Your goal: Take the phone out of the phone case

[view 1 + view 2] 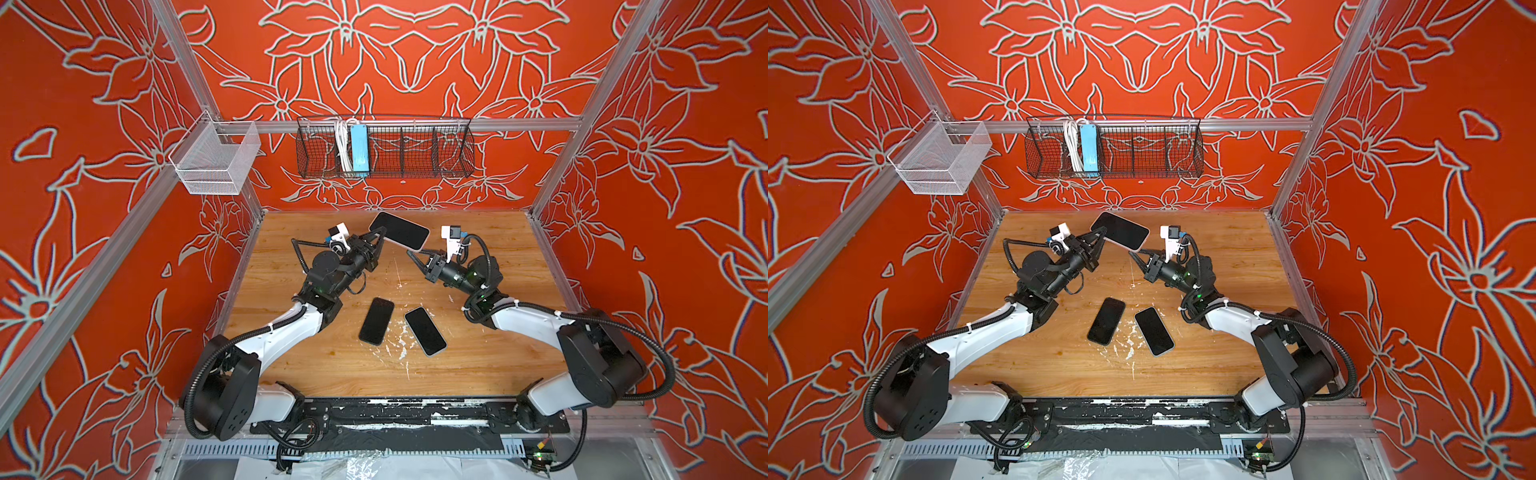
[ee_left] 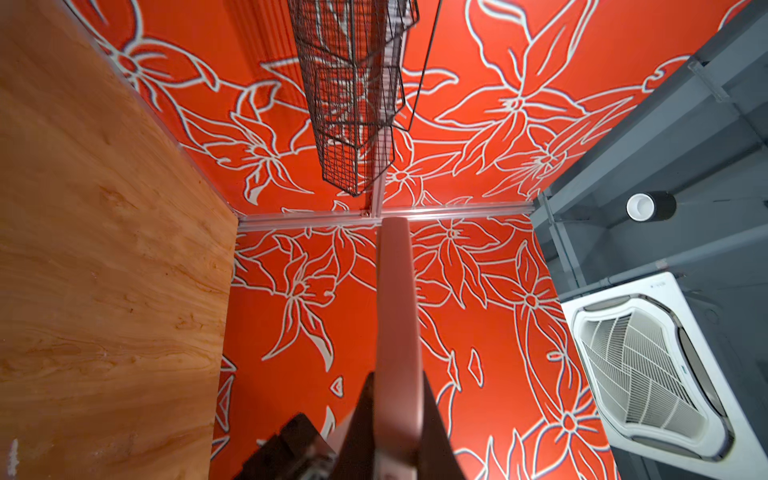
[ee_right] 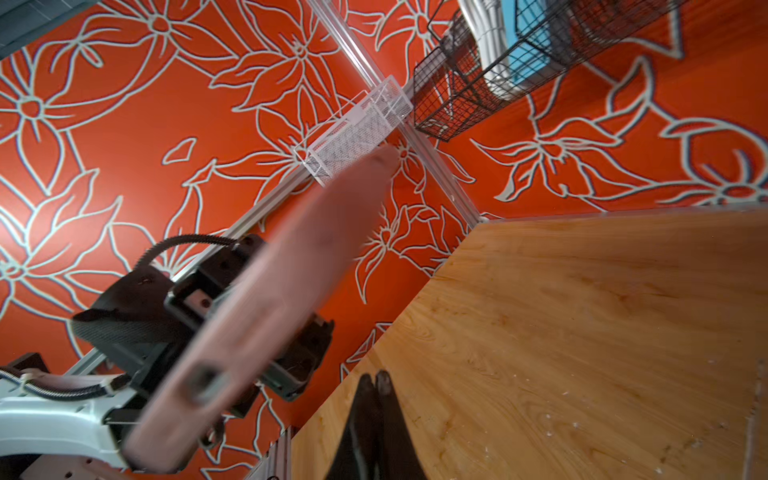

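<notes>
The wooden table (image 1: 478, 365) lies well below the left gripper (image 1: 380, 240), so the biggest danger is a drop. The phone (image 1: 399, 230), not yet out of its pink phone case (image 3: 270, 291), hangs in the air. The left gripper is clamped on the case near 1 end, and most of the case's length reaches out beyond the fingertips. In the left wrist view the case runs edge-on straight out from between the jaws. I judge that a hard push or pull at the far end would lever against that narrow hold, and the case could twist, slip out and fall.

The 2 loose phones (image 1: 377, 321) (image 1: 425, 331) lie flat on the table, closer to the robot's base than either gripper and well apart from both. An arm swinging low could knock them, or a dropped case could land among them.

The right gripper (image 1: 412, 255) has its jaws pressed together on nothing. Its tip sits just beside the case corner farthest from the left gripper; whether it touches I cannot tell. Closed like this it can only poke or pry, not pinch. If it presses in the wrong spot it may shove case and phone together instead of peeling the lip. It could also skid off the smooth rim onto the screen.
</notes>
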